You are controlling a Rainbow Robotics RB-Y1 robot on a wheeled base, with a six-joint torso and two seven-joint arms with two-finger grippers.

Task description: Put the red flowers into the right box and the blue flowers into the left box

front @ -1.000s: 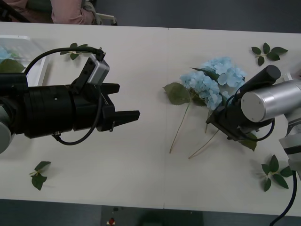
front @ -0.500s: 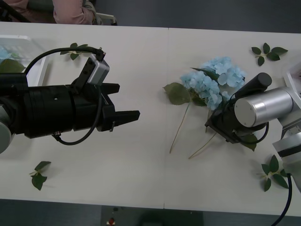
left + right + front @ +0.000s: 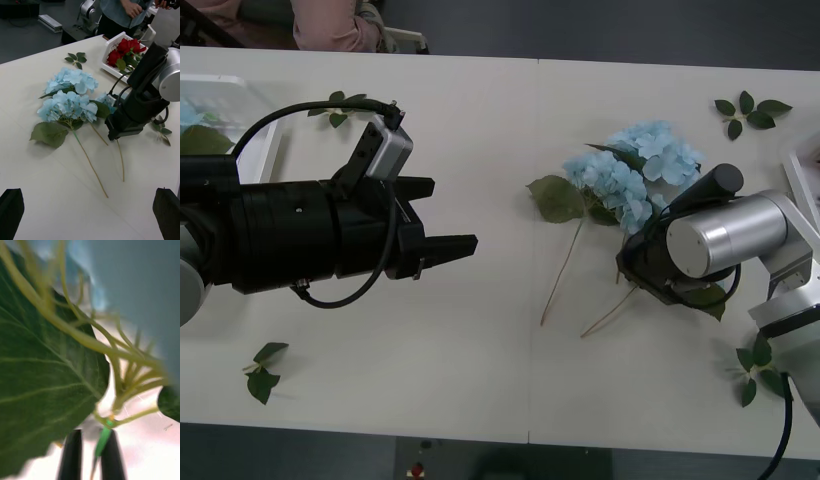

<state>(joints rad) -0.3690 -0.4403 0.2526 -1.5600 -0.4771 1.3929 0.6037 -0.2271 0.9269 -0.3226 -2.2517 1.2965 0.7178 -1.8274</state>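
Three blue flowers [image 3: 635, 170] lie right of centre on the table, with long stems and large green leaves; they appear again as blue flowers [image 3: 69, 95] in the left wrist view. My right gripper [image 3: 627, 268] is down at their stems. Its black fingers [image 3: 71, 455] stand close together on a green stem [image 3: 103, 438]. My left gripper [image 3: 442, 215] hangs open over the table's left half, its fingers [image 3: 11, 210] wide apart. The red flowers [image 3: 125, 50] lie in the right box [image 3: 110, 45]. The left box [image 3: 240, 105] holds something pale blue at the far left.
Loose green leaf sprigs lie at the back left [image 3: 340, 105], back right [image 3: 750, 110], front left [image 3: 262, 368] and front right [image 3: 762, 365]. A thin rim of the right box [image 3: 798, 170] shows at the right edge. A leaf and stems of the blue flowers lie between my two grippers.
My right arm has come down, closing its gripper on the blue flowers' stems. The left arm has not moved.
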